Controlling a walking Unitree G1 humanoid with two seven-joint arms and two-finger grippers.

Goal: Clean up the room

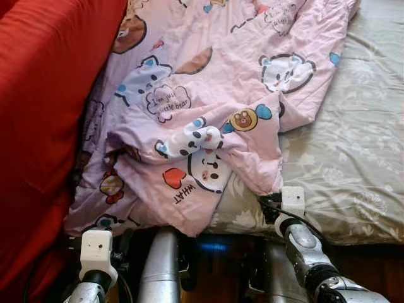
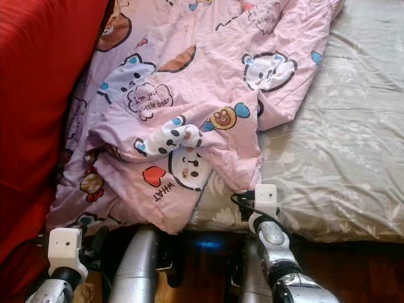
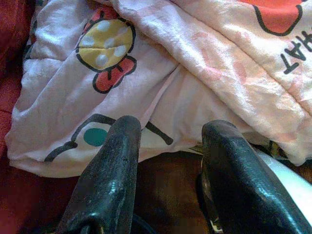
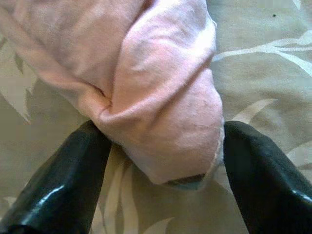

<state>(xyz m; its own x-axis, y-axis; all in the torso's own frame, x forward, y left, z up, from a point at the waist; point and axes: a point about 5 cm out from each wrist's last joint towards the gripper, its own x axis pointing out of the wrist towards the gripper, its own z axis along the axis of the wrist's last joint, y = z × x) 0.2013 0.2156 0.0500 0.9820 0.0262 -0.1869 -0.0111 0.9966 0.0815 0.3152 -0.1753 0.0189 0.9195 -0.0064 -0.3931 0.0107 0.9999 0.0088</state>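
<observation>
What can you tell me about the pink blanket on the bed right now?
The pink blanket looks like thin, soft cotton, printed with cartoon bears, hearts and speech bubbles. It lies crumpled across the grey leaf-patterned sheet, with its edge against the red cover. One bunched corner sits between the open fingers of the right gripper. Its lower edge hangs over the bedside just ahead of the open left gripper.

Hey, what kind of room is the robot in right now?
Most likely a bedroom: a rumpled pink cartoon-print quilt lies across a mattress in a grey-green leaf-pattern sheet, with a red blanket alongside.
</observation>
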